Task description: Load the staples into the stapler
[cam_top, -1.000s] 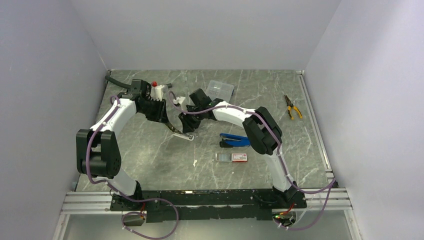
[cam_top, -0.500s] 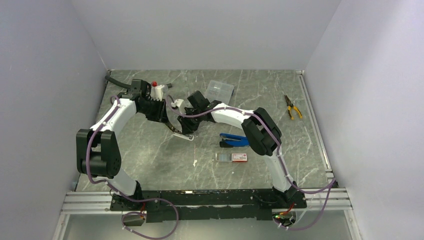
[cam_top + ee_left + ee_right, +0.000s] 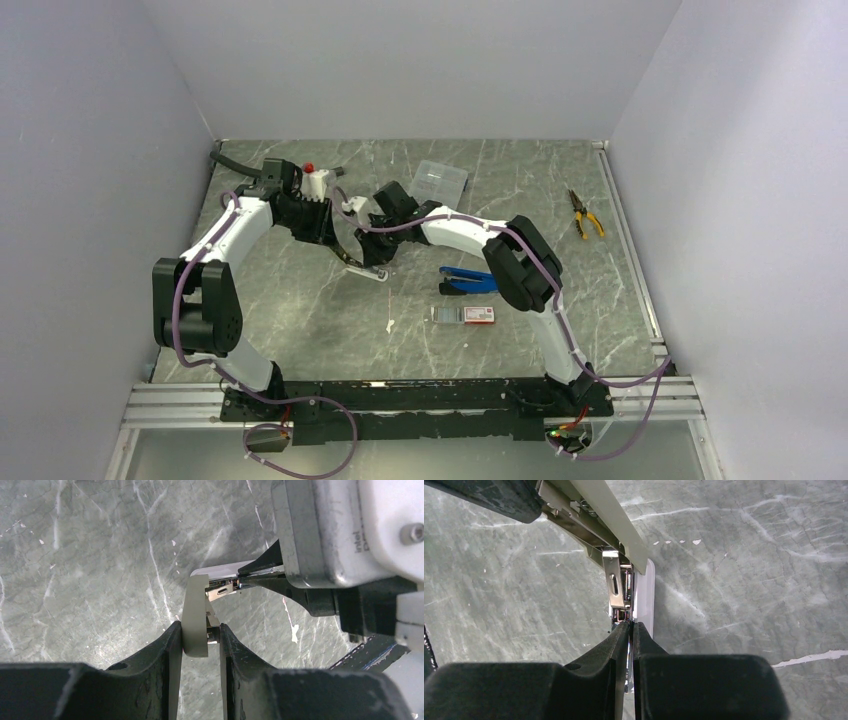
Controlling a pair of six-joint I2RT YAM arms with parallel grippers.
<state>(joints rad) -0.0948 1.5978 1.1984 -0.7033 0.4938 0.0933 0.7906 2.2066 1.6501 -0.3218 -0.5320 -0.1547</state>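
Item: beige stapler [image 3: 195, 612], lid swung open, held betw. both grippers.
We log the L gripper [image 3: 200, 630] clamped on the stapler's beige top arm near its end, one finger each side. R gripper [image 3: 630, 626] is pinched closed, tips partway along the metal magazine; we cannot tell whether anything thin is caught betw. them. Staples [image 3: 449, 314] lie in a dark grey tray slid partway out of a white box [image 3: 481, 314] w/ red end, on the grey marble-look table [image 3: 300, 310], well apart from the stapler. Blue tool [image 3: 466, 280] just behind box. Clear compartment case [image 3: 441, 180] far centre. Yellow-handled pliers [image 3: 586, 215] far right.
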